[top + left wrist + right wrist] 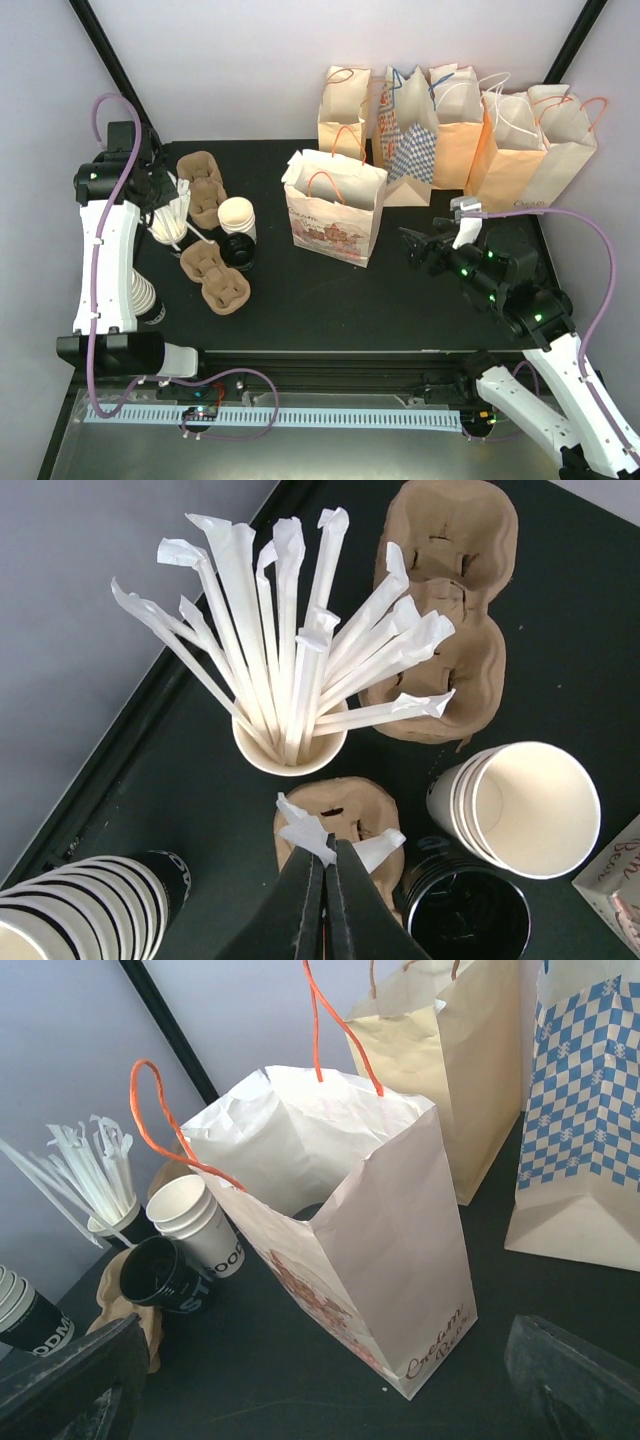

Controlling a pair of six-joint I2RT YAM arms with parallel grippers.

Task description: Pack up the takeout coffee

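The left gripper (323,868) has its fingers squeezed together on two straws (303,832), over a carrier (342,798). The right gripper (325,1388) is spread wide and empty, facing the bag (385,1235). The coffee (466,916) sits on the table (330,300) just beside that carrier and the cup stack (525,810), left of the bag.

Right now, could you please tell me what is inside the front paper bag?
Inside the bag, only creased white inner walls and a dark patch low down show. Nothing else is visible, but the front wall covers the floor.
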